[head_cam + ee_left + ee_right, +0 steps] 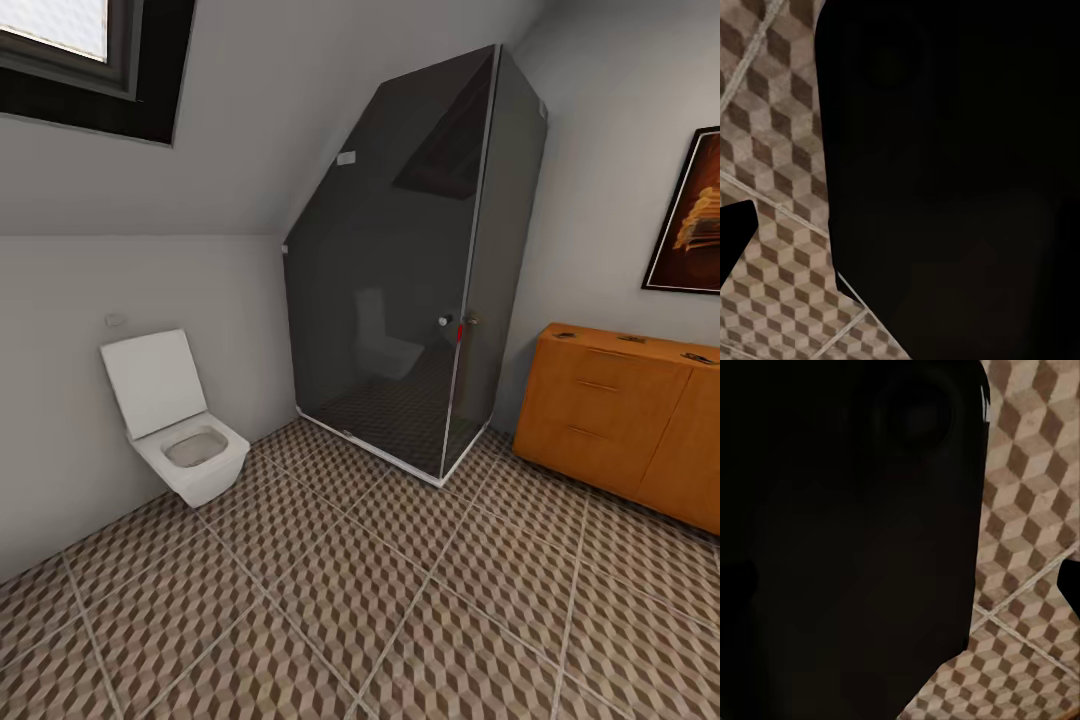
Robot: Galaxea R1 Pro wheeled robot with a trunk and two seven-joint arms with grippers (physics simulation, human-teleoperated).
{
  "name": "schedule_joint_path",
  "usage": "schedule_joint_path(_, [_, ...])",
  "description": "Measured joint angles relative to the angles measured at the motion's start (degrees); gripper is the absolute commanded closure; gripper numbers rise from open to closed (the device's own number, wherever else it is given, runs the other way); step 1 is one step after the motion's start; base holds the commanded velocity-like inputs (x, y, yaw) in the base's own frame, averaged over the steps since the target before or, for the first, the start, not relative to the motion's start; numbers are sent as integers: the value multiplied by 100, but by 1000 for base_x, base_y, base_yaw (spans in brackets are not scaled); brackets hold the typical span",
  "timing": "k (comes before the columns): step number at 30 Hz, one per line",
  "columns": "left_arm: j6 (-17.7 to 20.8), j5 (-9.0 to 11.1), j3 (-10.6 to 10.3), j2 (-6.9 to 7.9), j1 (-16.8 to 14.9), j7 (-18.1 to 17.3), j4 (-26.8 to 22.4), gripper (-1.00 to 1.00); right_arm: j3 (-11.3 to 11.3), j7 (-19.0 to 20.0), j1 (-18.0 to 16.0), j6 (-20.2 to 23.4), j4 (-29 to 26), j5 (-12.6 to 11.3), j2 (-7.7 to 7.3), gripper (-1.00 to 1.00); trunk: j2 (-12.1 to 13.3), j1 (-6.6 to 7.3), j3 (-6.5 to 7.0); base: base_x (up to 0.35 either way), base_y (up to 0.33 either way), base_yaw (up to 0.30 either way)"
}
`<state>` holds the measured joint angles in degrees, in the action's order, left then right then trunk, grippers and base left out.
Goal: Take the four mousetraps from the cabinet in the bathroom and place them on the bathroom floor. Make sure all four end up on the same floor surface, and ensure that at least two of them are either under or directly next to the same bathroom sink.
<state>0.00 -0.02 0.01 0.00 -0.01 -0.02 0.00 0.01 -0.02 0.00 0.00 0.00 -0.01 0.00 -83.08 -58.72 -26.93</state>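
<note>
Head view: low, wide orange-brown wooden cabinet (622,420) w/ drawer fronts and slim bar handles stands against the far wall at right, beside a dark smoked-glass shower enclosure (420,270). Small dark flat items lie on the cabinet top (632,341), prob. the mousetraps, but too small to confirm count or type. White wall-hung toilet (175,420) w/ lid raised sits at left. Bathroom floor (360,600), large tiles in brown/beige/white cube print w/ pale grout, lies open btwn robot and cabinet.

Both wrist views: dark robot body blocks most of the frame, cube-pattern tile beyond; arms appear to hang low, prob. stowed for travel. State of either end effector: cannot tell.

Assessment: robot in transit, cabinet well apart and off to right; pickup not yet begun. Next step likely a turn and approach toward the cabinet
</note>
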Motion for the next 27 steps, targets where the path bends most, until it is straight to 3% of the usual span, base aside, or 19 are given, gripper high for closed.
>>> schedule_joint_path(5, [-25,29,8,-66,-61,-25,-108,-100,97,-57,-96,-44,-51,153,-14,-100,0,-1,0,0,0,0])
schedule_joint_path(18, [-26,28,8,-79,-53,-25,-446,-100,54,-161,-488,-343,-439,82,40,-100,0,-1,0,0,0,0])
schedule_joint_path(27, [-25,28,11,-79,-52,-24,-464,-100,-11,-149,-508,-375,-588,58,23,-100,0,-1,-47,0,0,-101])
